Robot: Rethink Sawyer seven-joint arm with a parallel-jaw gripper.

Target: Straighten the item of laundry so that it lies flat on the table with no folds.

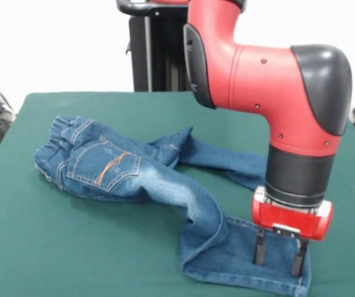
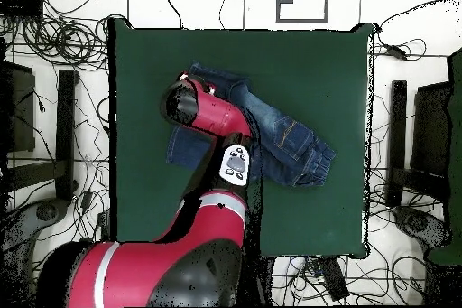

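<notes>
Counter (image 1: 60,247): dark green cloth top, much wider than the garment; bare green on all sides of it in the overhead view.
Jeans (image 1: 112,164): blue denim, crumpled, not flat. In the front view they run from left of centre to the near right corner area.
Waist end: bunched at the left in the front view, waistband rumpled and partly rolled; one back pocket (image 1: 103,164) faces up, orange-tan stitching showing.
Legs: one leg runs from the seat toward the near right, twisted and creased, ending in a flatter hemmed panel near the counter's near edge. The other leg lies behind it, stretching right, and passes behind the arm.
Gripper (image 1: 280,252): pointing down at a slight tilt over the flat hem panel at near right. Two dark fingers (image 1: 260,247) stand apart, moderately spread, tips at or just on the denim; cloth shows between them, nothing clamped.
Arm (image 1: 270,80): red and black, descending from the far top, elbow bent over the right half of the counter.
Overhead view: arm (image 2: 212,115) covers the middle of the jeans (image 2: 289,142); gripper hidden beneath it.
</notes>
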